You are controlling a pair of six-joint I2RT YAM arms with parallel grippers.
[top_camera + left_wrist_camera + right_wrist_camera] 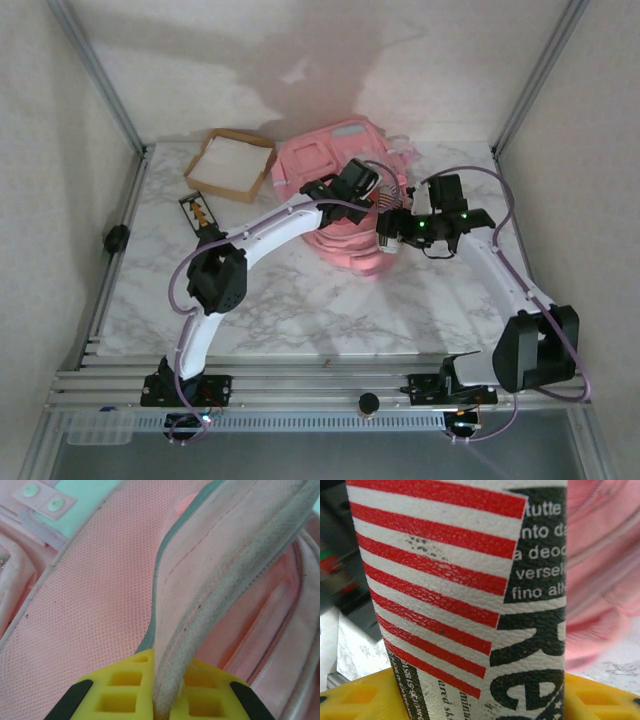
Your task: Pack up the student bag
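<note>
Holding was recorded on both arms. The left gripper [167, 692] had its yellow pads pressed together on a grey-edged pink fabric flap [220, 565] of the student bag [330, 165], the large pink fabric backpack with a pale blue-grey panel. The bag lay at the far middle of the white marble-pattern table [300, 310], just right of a shallow brown cardboard tray [232, 165]. The flap stood lifted off the bag's mesh face, probably to hold a compartment mouth open for loading.

The right gripper [475, 702] had its jaws part-spread and clamped on a red-and-white striped cylindrical tube with black print [445, 580]. The tube was upright, at the bag's near right side over the table. It was probably staged there so that it could go in through the opening under the flap.
</note>
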